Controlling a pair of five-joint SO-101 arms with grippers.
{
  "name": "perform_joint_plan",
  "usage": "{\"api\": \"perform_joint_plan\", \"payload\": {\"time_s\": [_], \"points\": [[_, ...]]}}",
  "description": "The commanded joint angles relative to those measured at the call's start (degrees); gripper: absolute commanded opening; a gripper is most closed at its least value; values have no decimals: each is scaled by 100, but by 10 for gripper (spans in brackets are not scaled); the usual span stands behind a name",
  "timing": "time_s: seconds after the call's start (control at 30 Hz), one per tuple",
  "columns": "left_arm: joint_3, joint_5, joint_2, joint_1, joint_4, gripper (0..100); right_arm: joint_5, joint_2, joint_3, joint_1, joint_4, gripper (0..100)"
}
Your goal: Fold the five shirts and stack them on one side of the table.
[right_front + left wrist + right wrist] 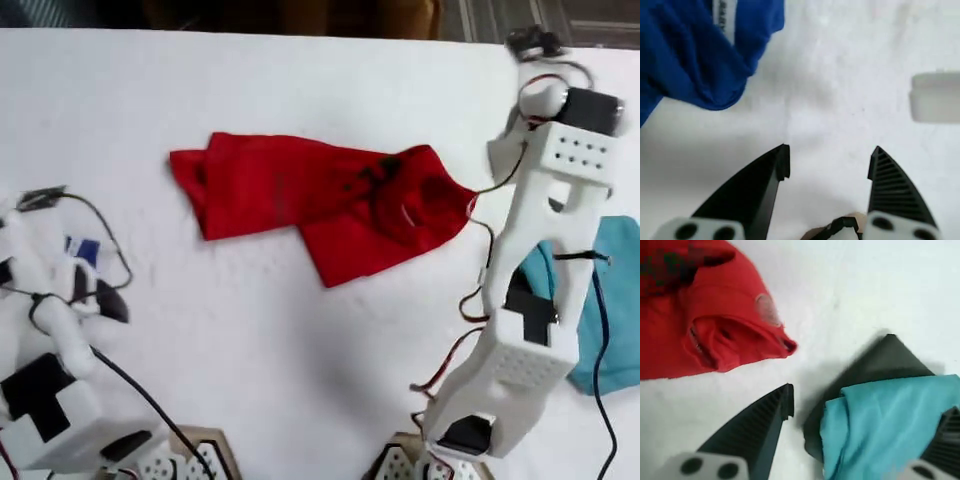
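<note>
A crumpled red shirt [320, 205] lies spread in the middle of the white table [300, 90]; its edge [715, 325] lies just beyond my right gripper. My right gripper [867, 412] stands open low over a folded teal shirt [880, 425], which lies between its fingers on a dark patch [880, 365], cloth or shadow. In the high view the teal shirt [620, 300] sits at the table's right edge, partly under the right arm [545, 230]. At the left edge my left gripper [830, 162] is open over bare table, with a blue shirt [695, 55] a little beyond it.
Cables hang along the right arm [480, 260] and loop beside the left arm [120, 260]. A white blocky part [935, 97] shows off to one side of the left gripper. Bare table stretches in front of and behind the red shirt.
</note>
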Motion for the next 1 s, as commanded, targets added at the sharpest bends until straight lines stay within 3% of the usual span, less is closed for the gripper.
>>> {"api": "perform_joint_plan", "payload": {"time_s": [0.0, 0.2, 0.37, 0.7, 0.97], "points": [[259, 325, -229, 466, -264, 271, 484, -646, 1213, -1209, 127, 430], [963, 914, -229, 659, -1160, 271, 615, -787, 2514, -3363, -198, 430], [1279, 1108, -273, 659, -1600, 271, 615, -585, 3086, -4233, -980, 430], [1226, 1090, -237, 668, -1714, 271, 97, 1209, 2365, -4321, -1358, 430], [1200, 1081, -237, 668, -1714, 271, 88, 2220, 1415, -3785, -1218, 430]]}}
